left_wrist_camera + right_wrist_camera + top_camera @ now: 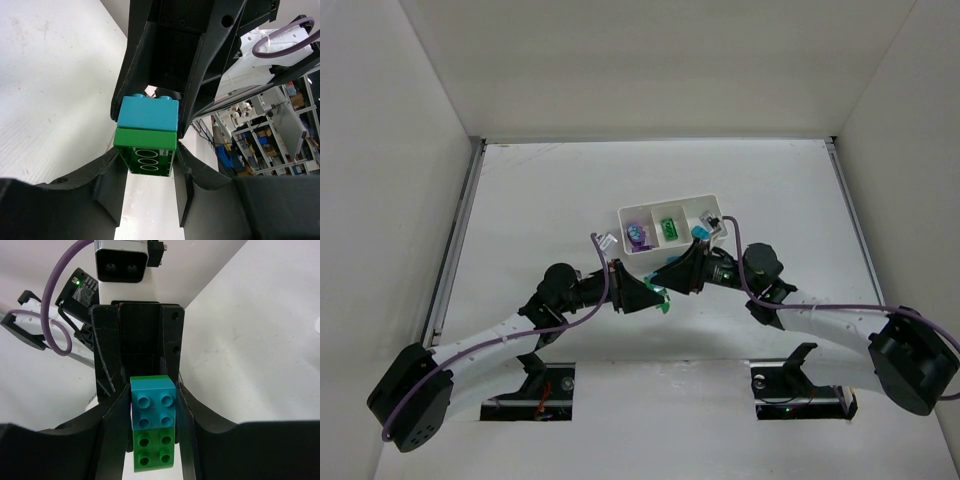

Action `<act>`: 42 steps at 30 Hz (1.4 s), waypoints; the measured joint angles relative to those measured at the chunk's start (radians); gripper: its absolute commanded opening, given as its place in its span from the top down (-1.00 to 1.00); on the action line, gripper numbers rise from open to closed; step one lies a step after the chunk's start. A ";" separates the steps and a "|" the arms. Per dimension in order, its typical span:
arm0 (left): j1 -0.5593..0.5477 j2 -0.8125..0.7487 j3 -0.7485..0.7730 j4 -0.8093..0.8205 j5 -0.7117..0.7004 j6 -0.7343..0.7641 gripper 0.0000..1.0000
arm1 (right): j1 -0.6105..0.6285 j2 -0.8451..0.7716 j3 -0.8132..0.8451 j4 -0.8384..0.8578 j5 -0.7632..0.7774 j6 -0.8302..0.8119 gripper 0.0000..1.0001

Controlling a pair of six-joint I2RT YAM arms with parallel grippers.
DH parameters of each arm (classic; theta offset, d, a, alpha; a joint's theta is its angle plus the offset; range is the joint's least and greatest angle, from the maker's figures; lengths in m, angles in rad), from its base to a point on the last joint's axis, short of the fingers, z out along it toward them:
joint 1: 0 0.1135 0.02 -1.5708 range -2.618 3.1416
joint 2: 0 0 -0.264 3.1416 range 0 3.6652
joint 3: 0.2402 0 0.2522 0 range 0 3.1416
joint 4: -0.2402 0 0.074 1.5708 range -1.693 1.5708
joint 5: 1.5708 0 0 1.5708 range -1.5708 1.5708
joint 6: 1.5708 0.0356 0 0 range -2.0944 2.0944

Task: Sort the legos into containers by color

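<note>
Left wrist, left gripper: the left gripper (147, 167) pinches the green lego (145, 139) by its sides, with the hollow underside towards the camera.
Left wrist, right gripper: the right gripper (150, 120) reaches in from the far side. Its fingers are pressed against the teal lego (148, 114), which is stacked on the green one.
Left wrist, writing: there are faint moulded marks on the green rim, too small to read.
Right wrist, legos: the studs face this camera. The teal lego covers the far half of the longer green lego, and both lie between the right fingers. This view alone does not show which of the two they clamp.
Right wrist, opposite arm: a white camera housing (122, 260) and a lit green lamp (76, 282) show, with no readable brand or label.
Top, position: the grippers meet tip to tip over the table (520, 200), just on the near side of the tray (623, 212), with the joined pair between them.
Top, left compartment: a purple lego (638, 234).
Top, middle compartment: a second green lego (669, 228).
Top, right compartment: a teal piece (699, 233) at the near edge, partly hidden by the right arm.
Done, as judged: each colour already has its compartment.
Left, as judged: the pair must be pulled apart, then green goes to the middle compartment and teal to the right. Whether other legos lie hidden under the arms cannot be told.
</note>
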 measured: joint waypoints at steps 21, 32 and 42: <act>0.113 0.020 -0.014 -0.011 -0.102 -0.003 0.46 | -0.191 -0.016 0.072 -0.175 0.198 0.029 0.23; 0.123 0.136 0.047 -0.025 -0.306 0.051 0.46 | -0.190 0.129 0.331 -0.598 0.761 -0.207 0.22; 0.097 0.089 0.047 -0.024 -0.366 0.081 0.45 | -0.183 0.282 0.397 -0.751 0.956 -0.280 0.19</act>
